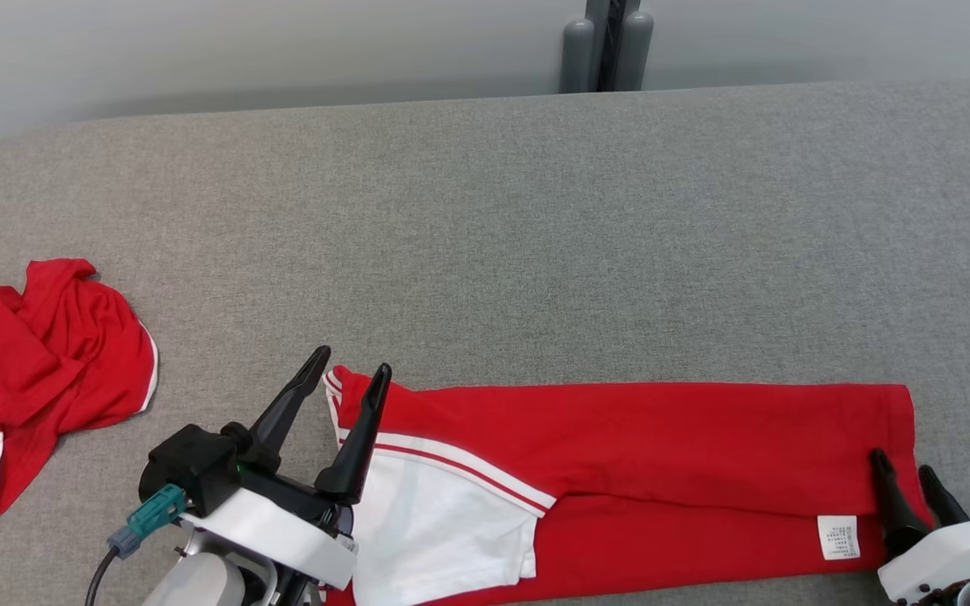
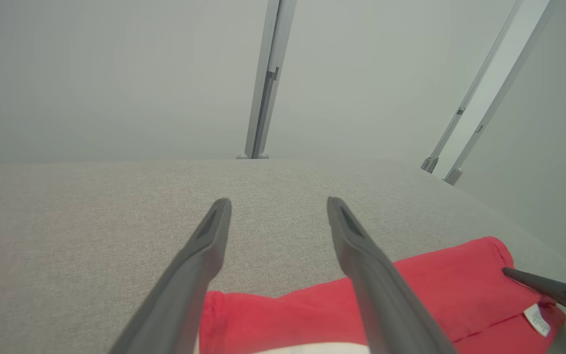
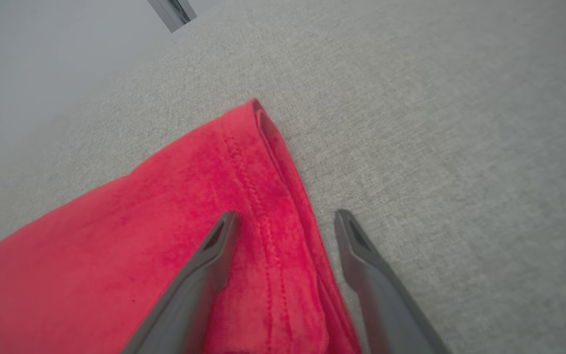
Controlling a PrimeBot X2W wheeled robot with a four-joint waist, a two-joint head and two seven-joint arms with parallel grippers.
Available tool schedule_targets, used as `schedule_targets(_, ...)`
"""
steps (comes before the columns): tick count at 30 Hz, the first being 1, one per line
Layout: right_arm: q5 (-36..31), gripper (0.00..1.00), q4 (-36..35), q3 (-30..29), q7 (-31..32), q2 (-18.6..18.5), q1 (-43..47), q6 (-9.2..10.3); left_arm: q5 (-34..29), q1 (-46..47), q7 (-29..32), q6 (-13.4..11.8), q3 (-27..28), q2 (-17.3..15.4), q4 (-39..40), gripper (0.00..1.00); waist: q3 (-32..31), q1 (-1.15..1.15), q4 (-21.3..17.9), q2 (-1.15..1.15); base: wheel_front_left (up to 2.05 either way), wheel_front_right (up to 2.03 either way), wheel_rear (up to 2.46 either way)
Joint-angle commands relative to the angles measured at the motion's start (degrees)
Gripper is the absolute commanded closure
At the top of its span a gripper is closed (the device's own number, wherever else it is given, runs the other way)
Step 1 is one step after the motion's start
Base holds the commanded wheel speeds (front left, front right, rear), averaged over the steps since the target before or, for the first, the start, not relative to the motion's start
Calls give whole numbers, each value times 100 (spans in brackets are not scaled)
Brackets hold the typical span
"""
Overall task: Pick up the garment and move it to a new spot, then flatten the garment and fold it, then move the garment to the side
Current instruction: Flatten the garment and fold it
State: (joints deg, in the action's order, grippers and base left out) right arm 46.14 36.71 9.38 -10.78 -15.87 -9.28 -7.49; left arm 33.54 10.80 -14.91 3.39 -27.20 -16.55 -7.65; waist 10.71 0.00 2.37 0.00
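Currently, a long red garment (image 1: 662, 438) lies flat across the lower frame on a grey table (image 1: 535, 210). The left gripper (image 1: 352, 360) and right gripper (image 1: 903, 464) sit at its two ends, both released and grasping nothing. Pinching only one layer, or one end early, could drag it into wrinkles.

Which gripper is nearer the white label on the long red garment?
Right. The right gripper stands open just beside the white label, at the right end of the red garment; the left gripper is open at its far left end.
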Motion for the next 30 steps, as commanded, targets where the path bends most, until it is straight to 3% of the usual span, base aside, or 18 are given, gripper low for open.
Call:
schedule_targets(1, 56, 0, 99, 124, 58, 60, 3, 0, -35, 70, -30, 9, 27, -9, -14, 0, 4, 0, 3, 0, 0, 0, 0)
schedule_targets(2, 100, 51, 114, 187, 69, 56, -10, 0, -35, 69, -30, 11, 39, -15, -19, 0, 7, 0, 5, 0, 0, 0, 0)
schedule_targets(3, 144, 82, 124, 254, 75, 49, -16, 0, -35, 69, -31, 14, 42, -17, -22, 0, 8, 0, 7, 0, 0, 0, 0)
schedule_targets(4, 184, 98, 118, 325, 70, 41, -19, -1, -37, 67, -30, 16, 51, -22, -26, 0, 7, 0, 7, 0, 0, 0, 0)
schedule_targets(16, 600, 100, 315, 560, -159, -540, -261, 9, -32, 78, -28, -3, 98, -117, -82, 0, -106, 0, -56, 0, 0, 0, 0)
schedule_targets(25, 520, 100, 878, 437, -215, -1171, -694, 7, 4, -15, -29, -25, 106, -115, -83, 0, -233, 0, -87, 0, 0, 0, 0)
schedule_targets(30, 451, 100, 896, 610, -128, -1292, -801, 6, 30, -81, -30, -42, 128, -90, -103, 0, -348, 0, -107, 0, 0, 0, 0)
